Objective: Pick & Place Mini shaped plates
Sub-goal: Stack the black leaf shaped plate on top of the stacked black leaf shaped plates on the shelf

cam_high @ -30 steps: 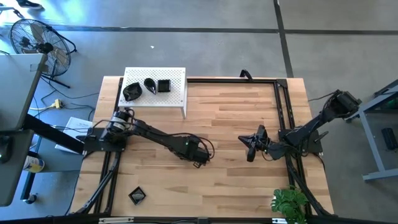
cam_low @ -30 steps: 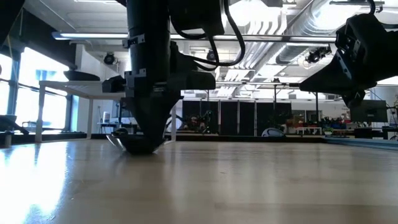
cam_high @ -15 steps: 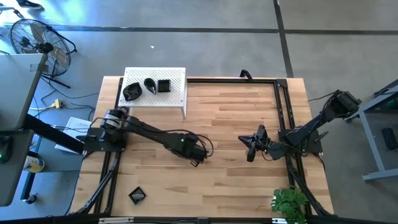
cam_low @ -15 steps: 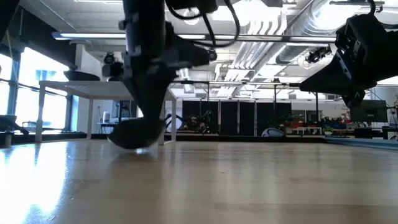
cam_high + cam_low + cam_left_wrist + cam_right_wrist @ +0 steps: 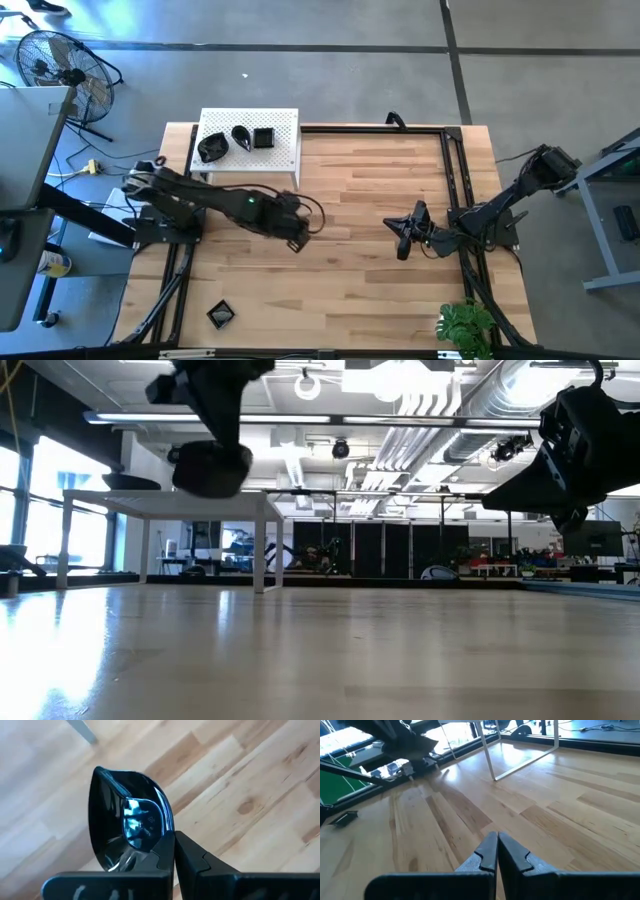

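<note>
Wood-plank table [image 5: 380, 270] seen from above: left gripper [image 5: 296, 232] sits just in front of the white perforated stand [image 5: 285, 125], near the stand's front right leg, its load too dark to make out here. Three mini shaped plates rest on the stand: a wavy round one [image 5: 211, 148], a teardrop [image 5: 241, 136] and a square [image 5: 264, 138], side by side. A fourth square plate [image 5: 220, 315] lies alone on the table at the near left corner, well apart from the rest. Right gripper [image 5: 404, 240] waits over the right half of the table, with a green plant [image 5: 465, 326] at the near right edge. Low view: the left gripper hangs high above the table surface with a rounded black plate [image 5: 210, 468] at its tip, clear of the wood; the stand's top and legs show behind it. Left wrist view: the fingers [image 5: 192, 857] are pinched tight on the rim of a glossy black leaf-shaped plate [image 5: 127, 827], held tilted over the planks. Right wrist view: the right gripper's fingers [image 5: 487, 851] are pressed together with nothing between them; the stand's white leg [image 5: 487, 750] and the left arm [image 5: 400, 740] show farther across the table.
</note>
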